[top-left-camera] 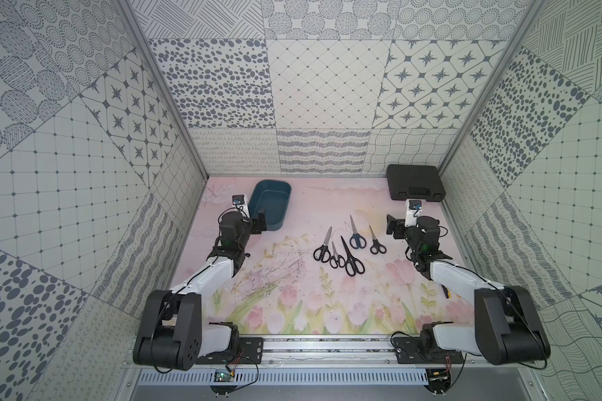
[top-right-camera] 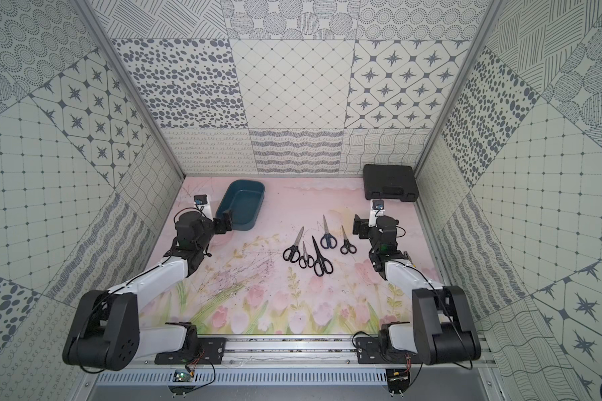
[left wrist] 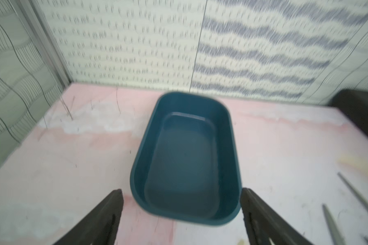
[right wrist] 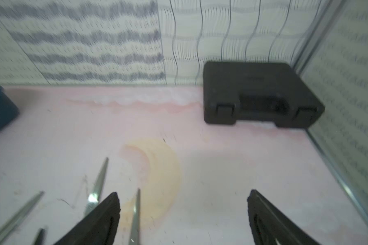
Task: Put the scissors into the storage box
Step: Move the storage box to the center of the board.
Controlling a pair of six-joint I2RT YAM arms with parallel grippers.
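Several pairs of scissors [top-left-camera: 351, 258] lie in a loose fan mid-table, blades pointing to the back; one pair has dark blue handles [top-left-camera: 357, 239], the rest black. The empty teal storage box [top-left-camera: 271, 203] [top-right-camera: 242, 205] sits back left. My left gripper [top-left-camera: 259, 222] [left wrist: 182, 191] hovers open just before the box's near end [left wrist: 185, 218], its fingers well above the table. My right gripper [top-left-camera: 394, 225] [right wrist: 183, 192] stands open to the right of the scissors, holding nothing. Blade tips [right wrist: 136, 212] show beside its left finger [right wrist: 106, 214].
A closed black hard case [top-left-camera: 416, 182] [right wrist: 257, 93] rests in the back right corner against the wall. A small yellow-and-black item [top-left-camera: 447, 293] peeks out beside my right forearm. Patterned walls enclose the table on three sides.
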